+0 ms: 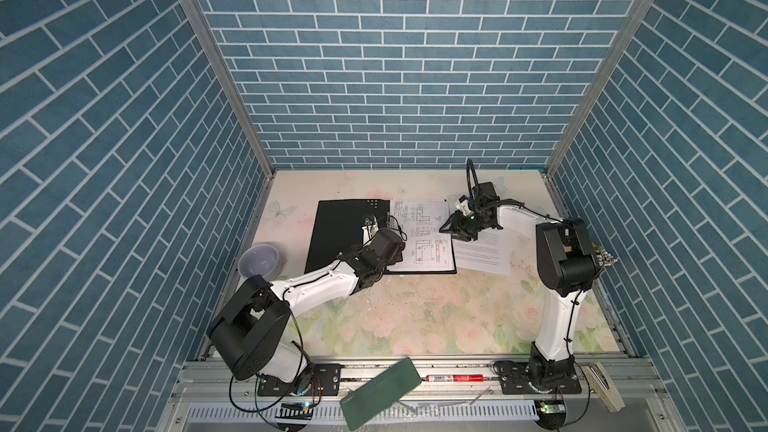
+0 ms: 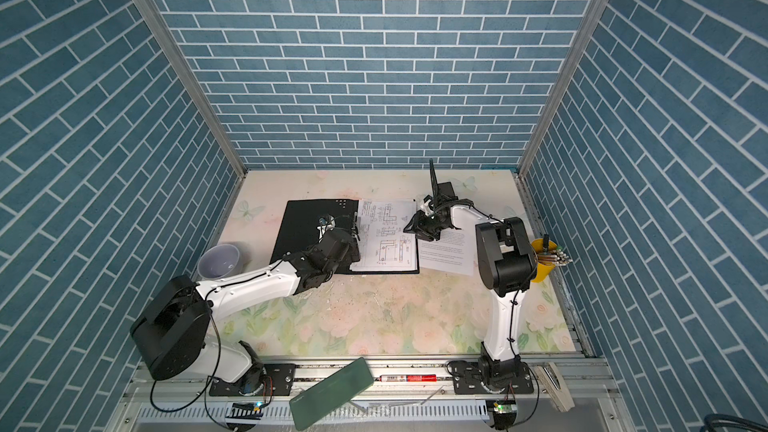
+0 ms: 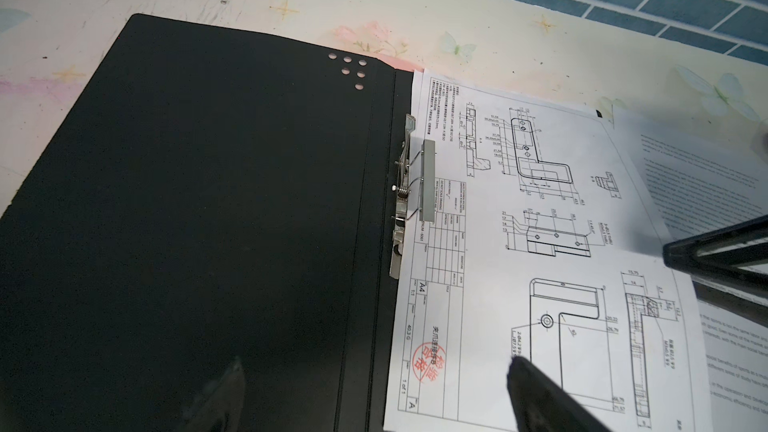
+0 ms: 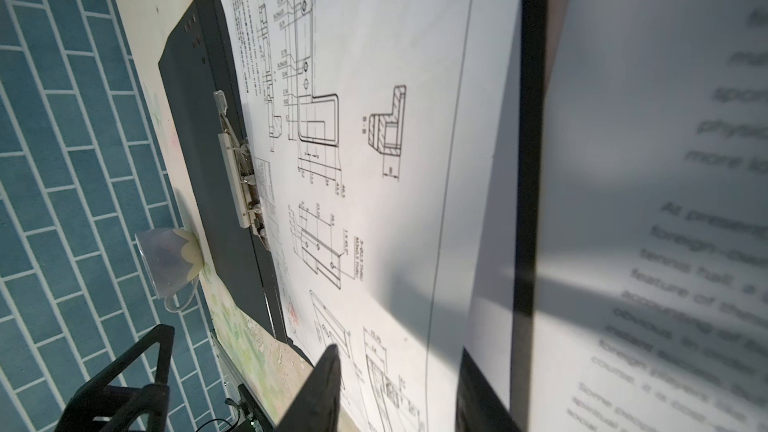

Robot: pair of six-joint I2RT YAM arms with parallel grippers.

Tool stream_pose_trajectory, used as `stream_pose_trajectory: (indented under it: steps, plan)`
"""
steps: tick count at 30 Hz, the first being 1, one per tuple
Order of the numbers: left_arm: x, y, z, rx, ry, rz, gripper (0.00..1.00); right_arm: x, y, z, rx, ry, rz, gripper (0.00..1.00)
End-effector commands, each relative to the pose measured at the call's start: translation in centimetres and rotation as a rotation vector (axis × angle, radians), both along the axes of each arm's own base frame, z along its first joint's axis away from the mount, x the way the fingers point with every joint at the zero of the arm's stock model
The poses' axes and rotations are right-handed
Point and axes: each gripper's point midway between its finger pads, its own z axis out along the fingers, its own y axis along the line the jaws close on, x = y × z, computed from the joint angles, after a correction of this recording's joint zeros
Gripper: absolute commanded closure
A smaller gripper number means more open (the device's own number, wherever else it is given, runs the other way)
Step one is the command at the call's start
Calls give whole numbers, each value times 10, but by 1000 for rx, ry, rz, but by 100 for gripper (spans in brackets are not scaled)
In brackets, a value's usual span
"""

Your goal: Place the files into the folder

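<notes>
While bent low from the left base, reaches with left arm [image 1: 316,280] over folder [image 1: 336,234], lying open, black inside up, on desk [image 1: 415,317]. Holds left jaws spread wide astride the spine by clip [image 3: 428,180], pinching nothing. Rises tall with right arm [image 1: 557,317], elbow high, wrist dropped to folder's right edge. Shows right jaws parted, empty. Finds drawing sheet [image 1: 432,238] flat on folder's right half, beside clip; text sheet [image 1: 486,253] on desk just right of folder.
</notes>
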Motion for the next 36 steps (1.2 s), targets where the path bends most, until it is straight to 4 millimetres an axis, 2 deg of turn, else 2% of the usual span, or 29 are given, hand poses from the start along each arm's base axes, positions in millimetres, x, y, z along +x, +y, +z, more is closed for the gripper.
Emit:
stream_pose_trajectory:
  steps: [1, 7, 23, 36]
  plan:
    - [0, 4, -6, 6, 12, 17, 0, 2, -5, 9, -23, -23, 5, 52]
    - [3, -1, -7, 8, 27, 8, 0, 3, -6, 10, -24, -29, 1, 48]
    - [4, -3, -7, 5, 31, 7, 0, 9, -8, 8, -23, -17, -11, 45]
    - [-5, -6, -22, -35, 93, 9, 0, 19, -7, 3, -33, -10, -15, 45]
